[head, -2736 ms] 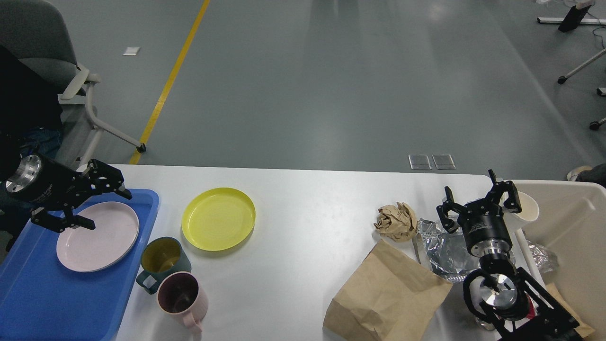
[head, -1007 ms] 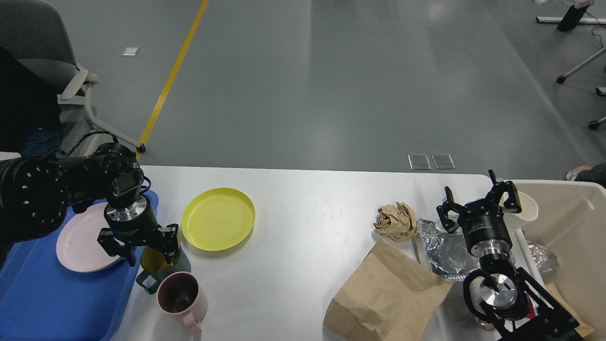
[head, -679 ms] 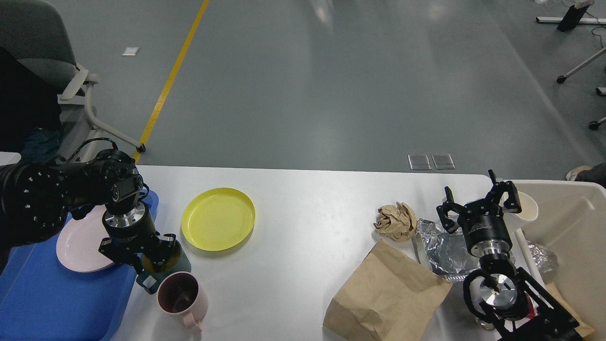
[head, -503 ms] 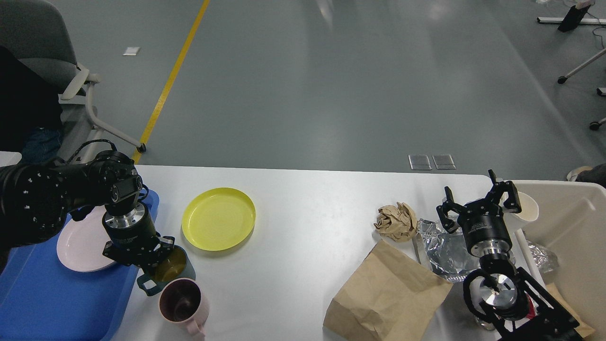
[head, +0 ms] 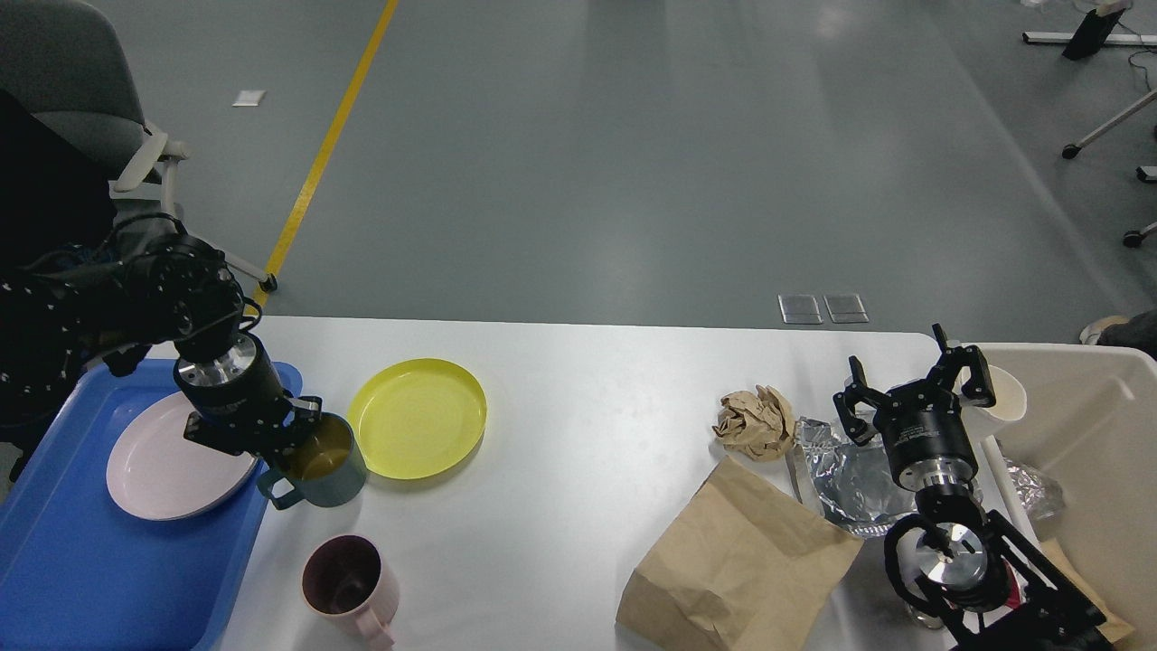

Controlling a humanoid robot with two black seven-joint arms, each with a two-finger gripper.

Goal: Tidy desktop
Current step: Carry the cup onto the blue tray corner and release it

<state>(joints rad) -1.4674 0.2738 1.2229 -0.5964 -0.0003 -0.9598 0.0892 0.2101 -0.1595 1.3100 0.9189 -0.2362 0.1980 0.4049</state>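
We found the desktop (head: 587, 470), a large white rectangular tabletop with rounded corners, filling the lower half of the head view. At its 9 o'clock edge sat a blue plastic tray (head: 90, 561) carrying a pale pink round plate (head: 163, 466).

Our left gripper (head: 287, 432) pointed downward over the tray's right edge, its fingers closed on the rim of a dark teal ceramic mug with a yellow interior (head: 318, 461). The mug appeared raised off the surface, its handle toward 7 o'clock; we could not tell whether its base touched anything. Just beside the mug, at its 2 o'clock, lay a yellow round plastic plate (head: 418, 418) on the desktop. A pink mug with a dark maroon interior (head: 348, 579) stood apart at the teal mug's 6 o'clock.

Our right gripper (head: 917, 389) stood with its fingers spread wide and held nothing. At its 9 o'clock rested a crumpled ball of brown paper (head: 755, 422); beneath it, a crumpled sheet of silver foil (head: 845, 479). A flat brown paper bag (head: 737, 565) lay at 7 o'clock of that gripper. A beige plastic bin (head: 1094, 452) adjoined the desktop's 3 o'clock edge, with a white paper cup (head: 1008, 395) at its near rim.
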